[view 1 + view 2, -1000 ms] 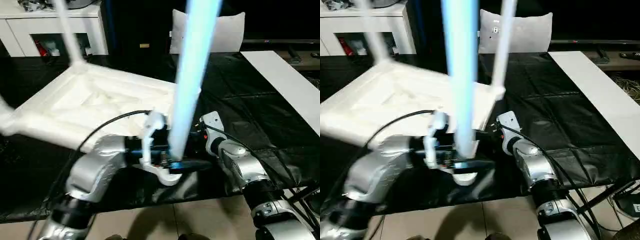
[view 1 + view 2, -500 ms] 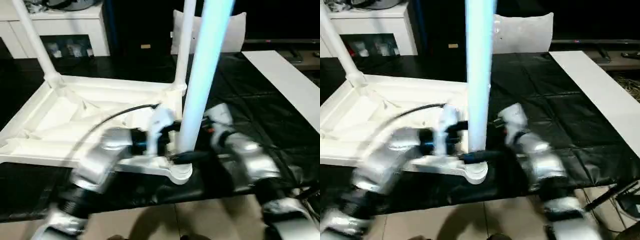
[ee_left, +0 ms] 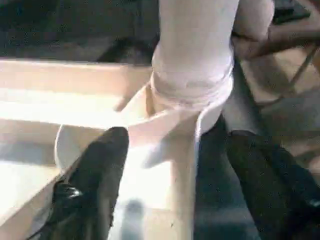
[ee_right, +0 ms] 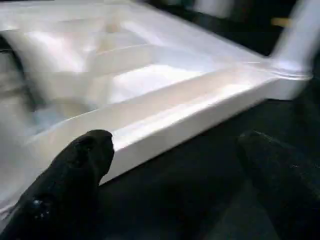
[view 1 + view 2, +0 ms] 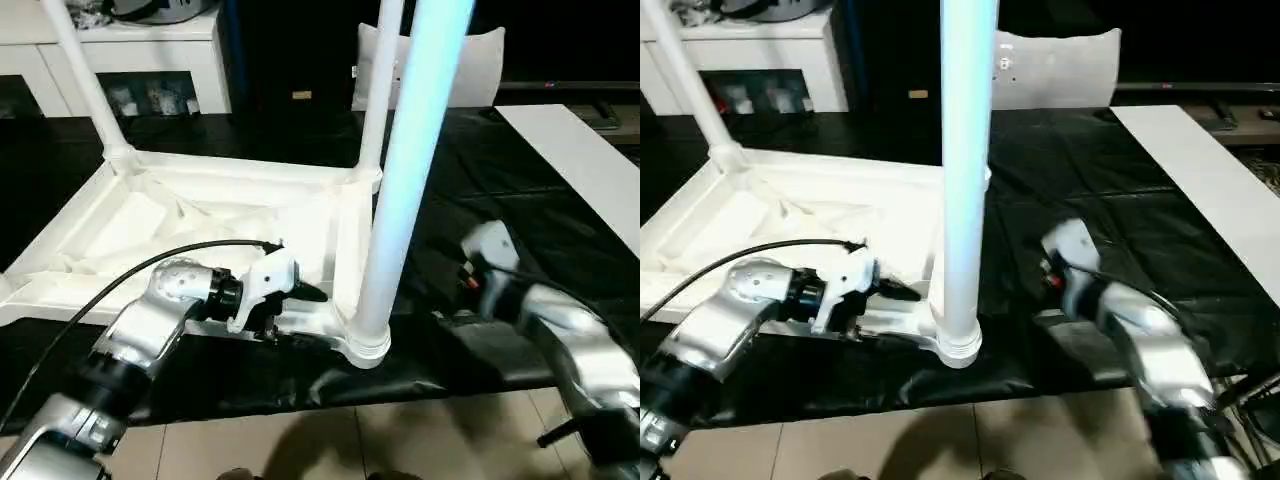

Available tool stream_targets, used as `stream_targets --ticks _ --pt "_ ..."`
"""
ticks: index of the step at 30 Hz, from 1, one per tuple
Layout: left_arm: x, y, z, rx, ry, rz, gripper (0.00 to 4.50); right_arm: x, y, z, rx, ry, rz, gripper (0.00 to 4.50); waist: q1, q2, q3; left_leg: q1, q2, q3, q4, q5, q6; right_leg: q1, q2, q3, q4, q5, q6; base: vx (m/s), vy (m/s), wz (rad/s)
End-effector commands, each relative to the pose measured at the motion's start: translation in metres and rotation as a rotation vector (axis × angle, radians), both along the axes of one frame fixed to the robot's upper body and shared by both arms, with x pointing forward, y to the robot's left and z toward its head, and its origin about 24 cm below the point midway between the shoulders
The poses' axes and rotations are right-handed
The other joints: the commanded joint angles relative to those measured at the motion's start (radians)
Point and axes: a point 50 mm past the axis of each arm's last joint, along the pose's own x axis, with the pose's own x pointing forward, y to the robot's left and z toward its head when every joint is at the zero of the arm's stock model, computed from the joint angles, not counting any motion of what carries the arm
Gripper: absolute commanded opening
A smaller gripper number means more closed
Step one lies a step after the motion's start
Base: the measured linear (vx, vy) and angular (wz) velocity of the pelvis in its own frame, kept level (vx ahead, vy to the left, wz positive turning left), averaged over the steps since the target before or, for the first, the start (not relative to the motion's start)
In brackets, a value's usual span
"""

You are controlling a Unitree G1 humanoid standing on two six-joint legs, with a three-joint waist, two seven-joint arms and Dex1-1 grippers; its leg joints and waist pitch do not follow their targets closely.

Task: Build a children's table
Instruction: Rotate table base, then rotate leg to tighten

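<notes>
The near leg (image 5: 400, 200) stands upright in the corner socket (image 5: 362, 345) of the upturned children's table (image 5: 180, 215). The left gripper (image 3: 172, 165), jaws apart and empty, is nearest the socket; the right gripper (image 4: 170, 165), wide open, stays farther beside it.

One upturned table top (image 5: 200, 215) carries three upright legs (image 5: 400, 200). Beyond it stand one white cabinet (image 5: 130, 50) and one flat white board (image 5: 585, 160).

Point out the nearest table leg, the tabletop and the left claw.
nearest table leg (image 5: 395, 215), left eye view, mid shaft
tabletop (image 5: 150, 215), left eye view, ribbed underside
left claw (image 3: 175, 165), left wrist view, between fingertips
</notes>
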Motion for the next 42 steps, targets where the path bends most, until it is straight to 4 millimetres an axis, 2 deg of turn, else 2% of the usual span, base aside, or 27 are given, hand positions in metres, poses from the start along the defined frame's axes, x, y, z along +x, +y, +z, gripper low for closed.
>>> stream_targets --ticks 1,3,4,5,6,9,11,15,16,19,21,22,24,25,26,27,31,33,37,39,40,42 --pt "0.004 0.000 -0.002 0.037 -0.022 -0.013 3.16 -0.006 0.003 0.007 -0.008 0.002 0.069 4.50 0.004 0.001 -0.065 0.007 0.003 0.002 -0.074 -0.325 0.021 0.053 -0.035 0.025 -0.089 -0.367 -0.158 0.000 0.000 0.00" --pt "0.006 0.000 -0.003 0.038 -0.021 -0.006 3.03 -0.010 0.004 0.007 -0.017 0.011 0.100 4.50 0.004 0.000 -0.066 0.006 0.004 0.001 -0.074 -0.319 0.018 0.053 -0.038 0.025 -0.089 -0.379 -0.157 0.000 0.000 0.00" --pt "0.007 0.000 -0.005 0.037 -0.017 -0.006 3.03 -0.016 0.005 0.007 -0.017 0.034 0.141 4.50 0.002 0.007 -0.065 0.007 0.004 0.001 -0.073 -0.323 0.017 0.051 -0.038 0.025 -0.090 -0.388 -0.159 0.000 0.000 0.00" --pt "0.008 0.000 -0.006 0.033 -0.014 -0.006 2.90 -0.017 0.006 0.007 -0.016 0.043 0.153 4.50 0.004 0.002 -0.064 0.010 0.003 0.003 -0.071 -0.334 0.021 0.049 -0.037 0.025 -0.095 -0.402 -0.157 0.000 0.000 0.00" --pt "0.008 0.000 -0.006 0.029 -0.011 -0.006 2.77 -0.018 0.006 0.006 -0.014 0.050 0.162 4.50 0.005 0.002 -0.066 0.010 0.004 0.002 -0.071 -0.331 0.021 0.050 -0.038 0.026 -0.094 -0.399 -0.159 0.000 0.000 0.00" --pt "0.010 -0.002 -0.008 0.020 0.006 -0.020 2.68 -0.026 0.007 0.008 -0.002 0.089 0.217 4.50 0.007 -0.002 -0.066 0.004 0.005 0.001 -0.073 -0.316 0.029 0.053 -0.039 0.025 -0.092 -0.389 -0.162 0.000 0.000 0.00" --pt "0.010 -0.001 -0.010 0.024 0.020 -0.033 2.33 -0.028 0.008 0.008 0.002 0.108 0.235 4.50 0.007 -0.001 -0.067 0.005 0.007 0.000 -0.073 -0.313 0.027 0.052 -0.040 0.025 -0.091 -0.383 -0.164 0.000 0.000 0.00" --pt "0.009 0.002 -0.014 0.033 0.059 -0.053 2.12 -0.033 0.009 0.012 0.030 0.157 0.287 4.50 0.009 0.000 -0.066 0.006 0.007 0.000 -0.073 -0.316 0.029 0.052 -0.041 0.025 -0.092 -0.387 -0.168 0.000 0.000 0.00" --pt "0.009 0.003 -0.014 0.033 0.061 -0.053 1.85 -0.034 0.009 0.012 0.031 0.160 0.290 4.50 0.009 -0.001 -0.066 0.006 0.007 0.000 -0.073 -0.315 0.028 0.052 -0.041 0.025 -0.091 -0.386 -0.169 0.000 0.000 0.00" --pt "0.009 0.004 -0.016 0.036 0.076 -0.059 1.79 -0.036 0.011 0.013 0.044 0.182 0.316 4.50 0.009 -0.003 -0.066 0.007 0.008 0.000 -0.073 -0.313 0.027 0.051 -0.042 0.025 -0.091 -0.386 -0.172 0.000 0.000 0.00" --pt "0.009 0.005 -0.017 0.042 0.083 -0.061 1.52 -0.037 0.012 0.013 0.047 0.187 0.323 4.50 0.009 -0.002 -0.065 0.006 0.008 0.000 -0.073 -0.319 0.025 0.051 -0.043 0.025 -0.094 -0.399 -0.171 0.000 0.000 0.00" --pt "0.008 0.006 -0.018 0.050 0.093 -0.067 1.38 -0.036 0.012 0.013 0.046 0.186 0.315 4.50 0.008 -0.007 -0.065 0.005 0.007 0.001 -0.073 -0.318 0.026 0.051 -0.043 0.025 -0.094 -0.403 -0.168 0.000 0.000 0.00" --pt "0.008 0.007 -0.019 0.054 0.101 -0.071 1.35 -0.035 0.011 0.013 0.047 0.190 0.309 4.50 0.008 -0.005 -0.064 0.005 0.007 0.000 -0.073 -0.315 0.024 0.050 -0.043 0.024 -0.095 -0.419 -0.161 0.000 0.000 0.00" --pt "0.009 0.007 -0.019 0.054 0.106 -0.073 1.14 -0.035 0.011 0.014 0.050 0.196 0.310 4.50 0.009 -0.005 -0.064 0.005 0.007 -0.001 -0.073 -0.314 0.023 0.050 -0.044 0.024 -0.095 -0.425 -0.159 0.000 0.000 0.00" --pt "0.008 0.007 -0.019 0.055 0.109 -0.075 1.14 -0.035 0.011 0.014 0.051 0.197 0.311 4.50 0.009 -0.005 -0.065 0.005 0.007 0.000 -0.073 -0.313 0.023 0.050 -0.044 0.025 -0.095 -0.428 -0.157 0.000 0.000 0.00" --pt "0.008 0.007 -0.020 0.058 0.115 -0.082 0.95 -0.035 0.011 0.014 0.054 0.200 0.314 4.50 0.009 -0.005 -0.064 0.006 0.007 0.000 -0.073 -0.313 0.023 0.049 -0.044 0.025 -0.096 -0.428 -0.158 0.000 0.000 0.00" --pt "0.008 0.008 -0.020 0.070 0.135 -0.104 0.81 -0.034 0.013 0.016 0.055 0.198 0.319 4.50 0.009 -0.005 -0.065 0.005 0.007 0.000 -0.073 -0.310 0.023 0.049 -0.044 0.025 -0.096 -0.423 -0.159 0.000 0.000 0.00" --pt "0.007 0.008 -0.020 0.078 0.138 -0.113 0.53 -0.033 0.015 0.017 0.053 0.194 0.319 4.50 0.008 -0.002 -0.065 0.005 0.008 0.000 -0.074 -0.308 0.021 0.050 -0.044 0.025 -0.093 -0.404 -0.166 0.000 0.000 0.00" --pt "0.007 0.009 -0.021 0.099 0.129 -0.127 0.16 -0.027 0.021 0.018 0.052 0.176 0.326 4.50 0.006 -0.005 -0.065 0.005 0.007 0.000 -0.073 -0.313 0.019 0.050 -0.044 0.024 -0.094 -0.420 -0.164 0.000 0.000 0.00" --pt "0.007 0.010 -0.022 0.123 0.122 -0.140 0.09 -0.023 0.024 0.020 0.072 0.176 0.342 4.50 0.007 -0.002 -0.064 0.009 0.008 0.000 -0.073 -0.314 0.018 0.047 -0.045 0.025 -0.095 -0.424 -0.164 0.000 0.000 0.00" --pt "0.007 0.010 -0.022 0.130 0.119 -0.147 0.01 -0.021 0.027 0.020 0.077 0.174 0.352 4.23 0.006 -0.003 -0.066 0.006 0.008 -0.001 -0.074 -0.308 0.017 0.050 -0.045 0.025 -0.092 -0.409 -0.167 0.000 0.000 0.00" --pt "0.008 0.008 -0.020 0.110 0.119 -0.144 0.00 -0.019 0.029 0.020 0.081 0.180 0.366 4.16 0.006 -0.001 -0.066 0.009 0.009 0.000 -0.073 -0.311 0.014 0.048 -0.044 0.025 -0.090 -0.393 -0.178 0.000 0.000 0.00"
